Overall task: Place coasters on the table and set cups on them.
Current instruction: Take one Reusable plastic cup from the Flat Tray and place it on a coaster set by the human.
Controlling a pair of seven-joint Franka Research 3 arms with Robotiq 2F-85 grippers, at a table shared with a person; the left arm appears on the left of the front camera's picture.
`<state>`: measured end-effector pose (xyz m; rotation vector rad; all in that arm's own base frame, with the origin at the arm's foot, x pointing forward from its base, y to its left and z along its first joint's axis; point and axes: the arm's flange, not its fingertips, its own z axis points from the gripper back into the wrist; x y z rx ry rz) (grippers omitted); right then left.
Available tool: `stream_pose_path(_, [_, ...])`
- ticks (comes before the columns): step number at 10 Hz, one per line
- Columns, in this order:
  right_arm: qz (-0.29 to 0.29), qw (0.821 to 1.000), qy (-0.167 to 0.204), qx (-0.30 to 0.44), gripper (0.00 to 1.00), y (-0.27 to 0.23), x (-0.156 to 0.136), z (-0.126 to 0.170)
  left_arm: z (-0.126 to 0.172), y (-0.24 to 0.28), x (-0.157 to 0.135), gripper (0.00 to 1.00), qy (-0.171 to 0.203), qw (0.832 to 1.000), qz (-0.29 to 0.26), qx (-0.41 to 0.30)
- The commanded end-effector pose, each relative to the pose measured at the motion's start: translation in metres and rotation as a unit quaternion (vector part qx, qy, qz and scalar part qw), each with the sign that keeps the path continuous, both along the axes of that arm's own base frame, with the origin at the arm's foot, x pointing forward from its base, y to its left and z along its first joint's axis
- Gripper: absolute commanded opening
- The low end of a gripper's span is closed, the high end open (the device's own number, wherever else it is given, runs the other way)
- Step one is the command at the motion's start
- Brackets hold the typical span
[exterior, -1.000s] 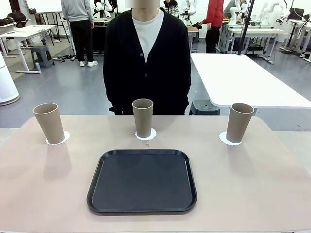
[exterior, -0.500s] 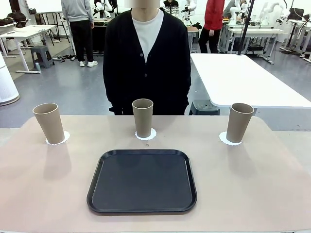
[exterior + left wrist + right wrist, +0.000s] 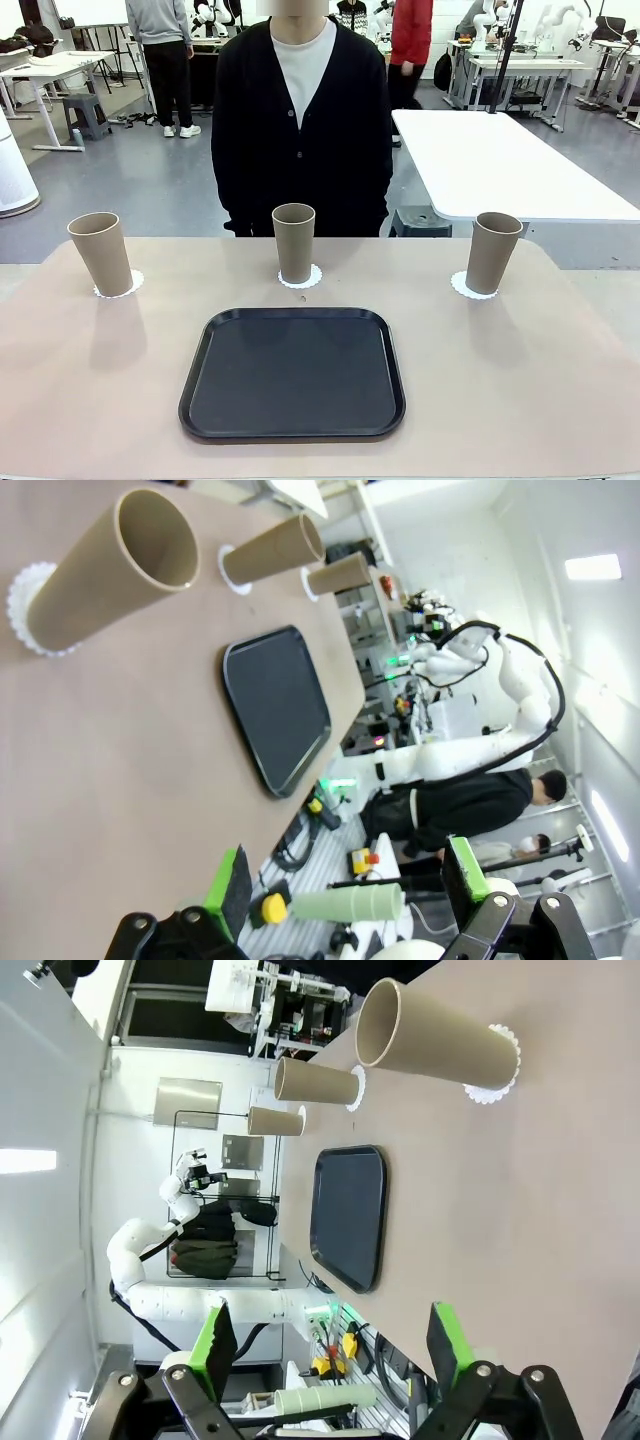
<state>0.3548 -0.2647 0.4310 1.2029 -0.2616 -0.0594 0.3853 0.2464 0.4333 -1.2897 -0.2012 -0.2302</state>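
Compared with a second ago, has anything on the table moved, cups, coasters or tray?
Nothing on the table has moved. The three cups stand upright, each on its own coaster, along the far side of the table, and the black tray lies in front of the middle cup as before. The person across the table has not shifted.

Three cups (image 3: 294,243) in a row along the far side of the table (image 3: 520,380) (each upright on its own coaster (image 3: 300,278)); nearer, a tray (image 3: 293,373), centred before the middle cup.
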Motion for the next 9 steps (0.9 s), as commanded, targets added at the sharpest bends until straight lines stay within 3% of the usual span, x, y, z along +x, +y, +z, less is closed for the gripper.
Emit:
stream_pose_path(1, [0.001,1.000,0.004,0.005,1.00,-0.0013,-0.0004,0.0009,0.0023,-0.0003,-0.0013,1.00,-0.003,1.000,0.002,0.000])
stream_pose_path(9, [0.001,1.000,0.004,0.005,1.00,-0.0013,-0.0004,0.0009,0.0023,-0.0003,-0.0013,1.00,-0.003,1.000,0.002,0.000])
